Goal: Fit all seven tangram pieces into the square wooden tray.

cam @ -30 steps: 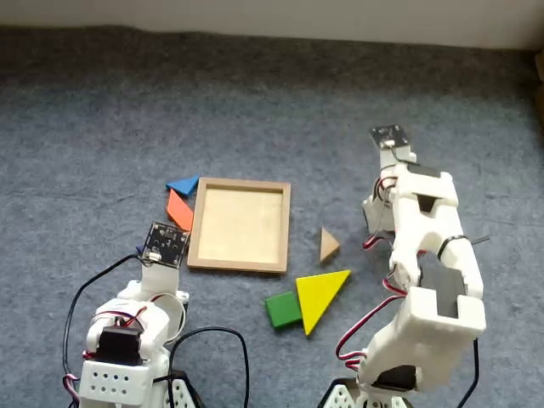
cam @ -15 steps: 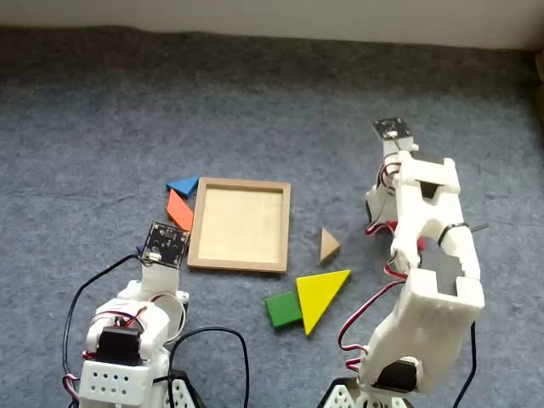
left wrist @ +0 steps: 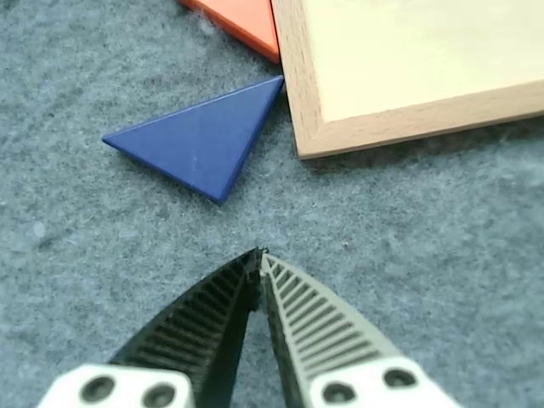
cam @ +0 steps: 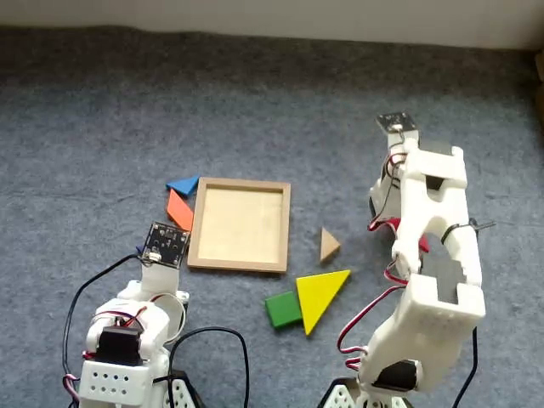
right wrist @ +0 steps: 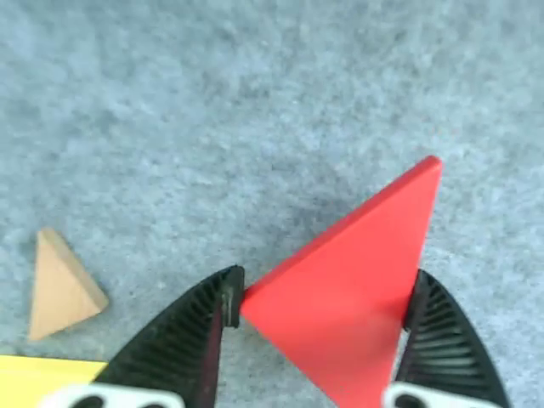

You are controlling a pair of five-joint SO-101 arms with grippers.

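Red triangle [right wrist: 348,289] sits clamped between the fingers [right wrist: 195,331] of the right gripper [right wrist: 323,289], one fingertip at a corner and the other on the opposite edge. It is over bare carpet [right wrist: 255,102], near the tan triangle [right wrist: 61,289] and well apart from the square wooden tray [cam: 240,266]. Left gripper [left wrist: 257,257] has its fingers together, tips near the dark blue triangle [left wrist: 197,144], which lies just beside the tray's corner. Against 1.0 s ago, the right arm [cam: 433,238] has stretched slightly farther from its base, while the tray and loose pieces are unmoved.

Orange piece [left wrist: 242,17] partly off-frame.
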